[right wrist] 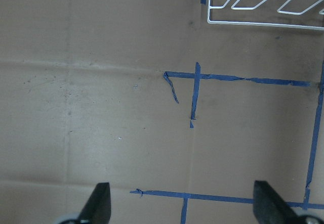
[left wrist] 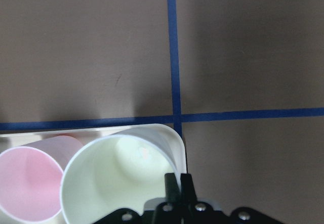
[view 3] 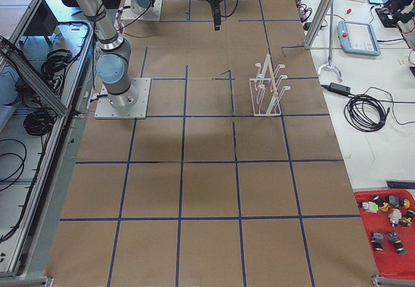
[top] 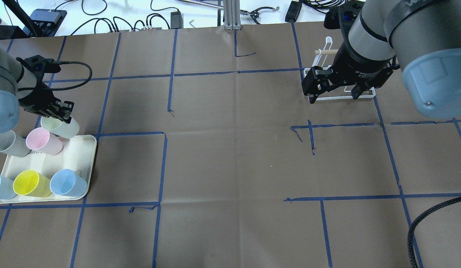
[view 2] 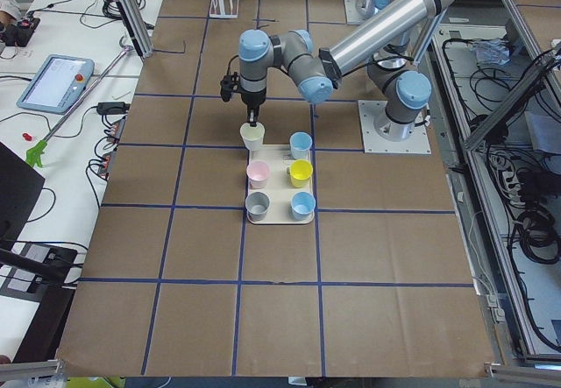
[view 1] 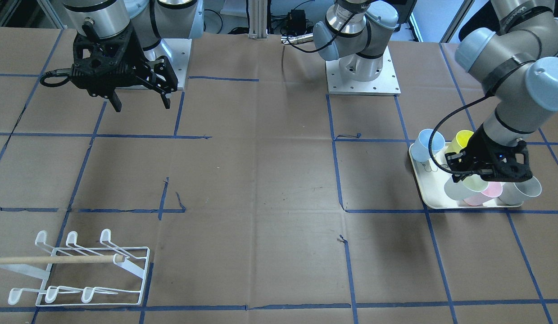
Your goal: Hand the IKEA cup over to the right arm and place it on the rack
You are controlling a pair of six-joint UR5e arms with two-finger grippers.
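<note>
My left gripper [top: 62,112] is shut on the rim of a pale green cup [top: 63,127] at the far corner of the cream tray [top: 78,158]. The cup hangs upright, seemingly just above the tray. The left wrist view shows the fingers [left wrist: 178,182] pinching its rim [left wrist: 101,148]. From the front, the gripper [view 1: 462,176] and cup [view 1: 475,182] show at the right. My right gripper [view 1: 141,102] is open and empty, high above the table; its fingertips [right wrist: 101,204] stand wide apart. The white wire rack [view 1: 80,270] lies beyond it, partly hidden behind it in the overhead view [top: 327,48].
The tray also holds a pink cup [top: 44,141], a grey cup [top: 9,143], a yellow cup [top: 29,183] and two blue cups [top: 68,183]. The brown table [top: 234,156] carries a grid of blue tape lines. Cables lie along its far edge.
</note>
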